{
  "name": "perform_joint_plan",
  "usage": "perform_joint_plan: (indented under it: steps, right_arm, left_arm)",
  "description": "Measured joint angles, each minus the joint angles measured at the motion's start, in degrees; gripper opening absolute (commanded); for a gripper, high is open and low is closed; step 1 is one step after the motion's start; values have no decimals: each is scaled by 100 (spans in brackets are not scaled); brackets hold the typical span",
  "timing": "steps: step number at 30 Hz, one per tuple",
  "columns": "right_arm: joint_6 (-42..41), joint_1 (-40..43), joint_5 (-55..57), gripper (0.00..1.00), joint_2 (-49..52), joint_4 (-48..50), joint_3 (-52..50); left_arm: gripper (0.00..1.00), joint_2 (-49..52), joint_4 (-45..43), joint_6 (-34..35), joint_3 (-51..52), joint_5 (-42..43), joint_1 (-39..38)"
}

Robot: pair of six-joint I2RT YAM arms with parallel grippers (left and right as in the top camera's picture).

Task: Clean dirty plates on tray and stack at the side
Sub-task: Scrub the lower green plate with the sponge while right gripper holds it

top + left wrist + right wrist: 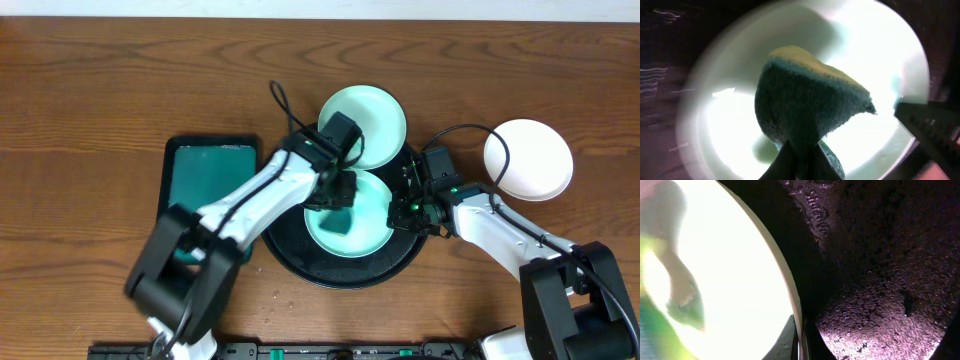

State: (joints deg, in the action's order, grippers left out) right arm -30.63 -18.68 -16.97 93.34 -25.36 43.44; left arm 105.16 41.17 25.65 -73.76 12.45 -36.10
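A mint green plate [365, 222] lies in the black tray [400, 262]. My left gripper [340, 198] is shut on a green and yellow sponge [807, 107] and holds it above this plate [730, 130]. My right gripper [408, 207] is shut on the plate's right rim [792, 305], one finger on each side. A second mint plate [375, 115] leans on the tray's far edge. The white plate [530, 160] lies on the table to the right, outside the tray.
A dark green rectangular sponge tray [205, 180] lies left of the black tray. The tray's rough dark floor [880, 305] fills the right half of the right wrist view. Wooden table all around.
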Motion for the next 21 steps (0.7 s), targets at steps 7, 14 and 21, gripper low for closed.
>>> perform_joint_plan:
  steps: [7, 14, 21]
  right_arm:
    - [35, 4, -83, 1, 0, 42, -7]
    - [273, 111, -374, 1, 4, 232, -85]
    - [492, 146, -839, 2, 87, 424, -131]
  left_arm:
    - [7, -1008, 970, 28, -24, -1300, 24]
    - [7, -1403, 2044, 251, -44, -2428, 673]
    - [9, -1318, 1943, 83, -26, -2269, 1696]
